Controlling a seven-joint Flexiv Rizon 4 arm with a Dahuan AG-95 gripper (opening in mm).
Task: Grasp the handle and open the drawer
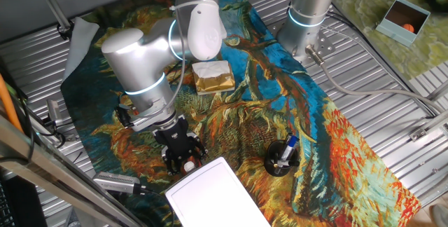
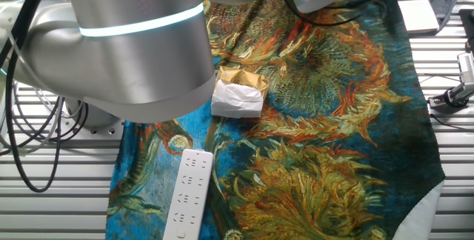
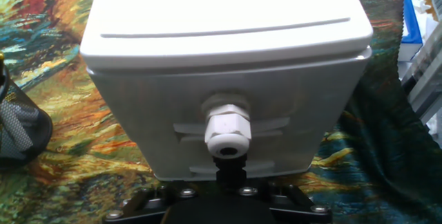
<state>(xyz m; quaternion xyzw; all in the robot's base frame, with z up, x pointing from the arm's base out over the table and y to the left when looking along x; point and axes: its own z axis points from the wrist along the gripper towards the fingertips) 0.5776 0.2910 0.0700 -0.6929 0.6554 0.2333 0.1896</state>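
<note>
Claw [image 1: 183, 158] low at centre frame, squared to the drawer [image 3: 228, 124] front for a straight pull on the handle [image 3: 227, 131]; finger spacing cannot be told.

A painted-sunflower cloth [image 1: 280, 101] covers a ribbed metal table [image 1: 392, 94].

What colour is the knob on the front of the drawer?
White, like the drawer front. The handle shows best in the hand view.
</note>
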